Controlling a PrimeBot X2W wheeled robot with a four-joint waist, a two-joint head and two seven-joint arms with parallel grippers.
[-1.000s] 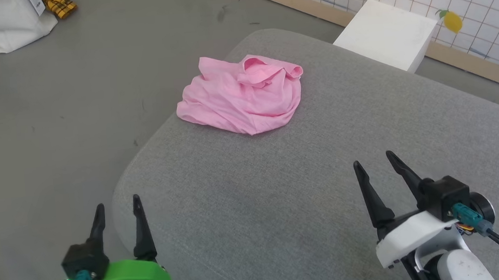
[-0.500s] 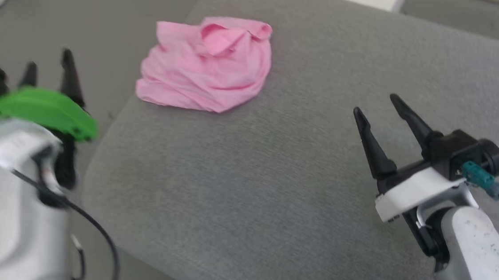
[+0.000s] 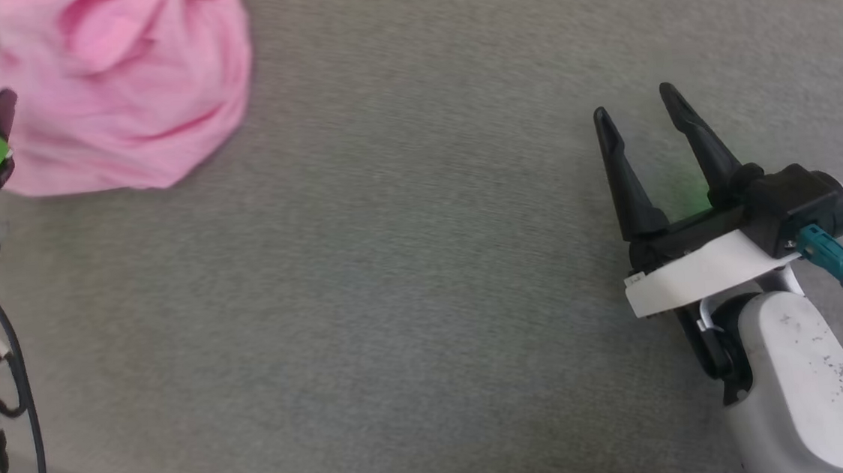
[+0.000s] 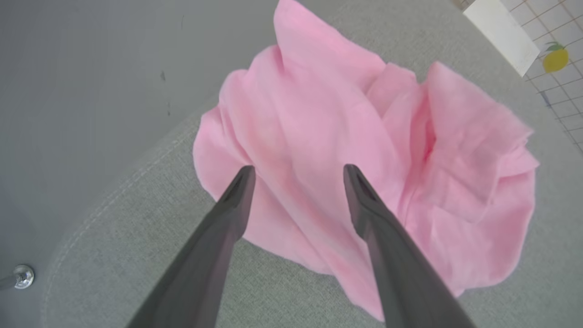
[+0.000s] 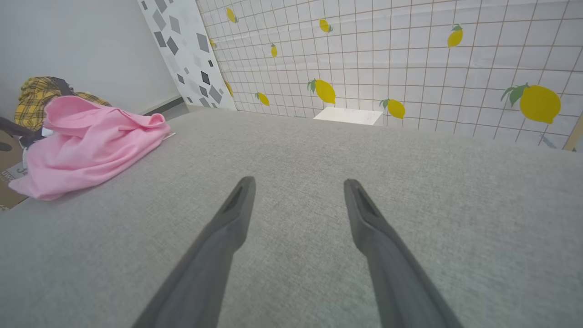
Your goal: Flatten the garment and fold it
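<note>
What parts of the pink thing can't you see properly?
Head view: the garment is blurred, its top cut by the frame edge.
Left wrist view: the left gripper's fingers cover part of its near edge.
All views: crumpled folds hide what garment it is.

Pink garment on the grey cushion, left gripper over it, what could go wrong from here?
The garment sits bunched at a corner of the cushion, floor beside it; a sideways pull could drag it off.
The left gripper, jaws open, may pinch several crumpled layers, so it won't spread flat.
</note>
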